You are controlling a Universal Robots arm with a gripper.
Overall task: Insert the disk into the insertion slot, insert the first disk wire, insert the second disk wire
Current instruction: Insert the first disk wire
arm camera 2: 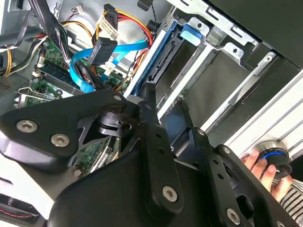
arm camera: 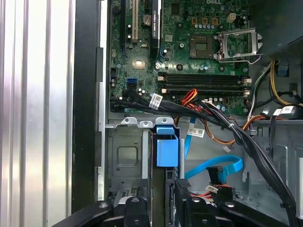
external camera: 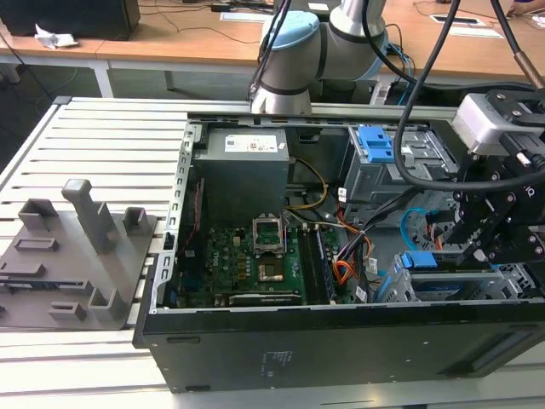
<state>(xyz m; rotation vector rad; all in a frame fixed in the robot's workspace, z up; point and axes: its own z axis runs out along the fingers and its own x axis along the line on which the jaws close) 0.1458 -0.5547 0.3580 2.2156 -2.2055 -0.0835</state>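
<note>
The disk (arm camera: pixel 166 150) has a bright blue frame, the cage (arm camera: pixel 124 156) is grey, the thin wire (arm camera 2: pixel 132 47) is light blue, the board (arm camera: pixel 199 56) is green, the pincer (arm camera 2: pixel 165 97) is black, and the tabletop (external camera: pixel 102 128) is silvery with stripes.

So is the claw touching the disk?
Cannot tell. In the second wrist view the gripper sits by the disk; neither contact nor gap shows plainly.

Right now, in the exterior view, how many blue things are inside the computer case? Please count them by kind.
Blue latch on the tall bay: 1
Disk in its blue carrier: 1
Light-blue cable: 1
Total: 3
</note>
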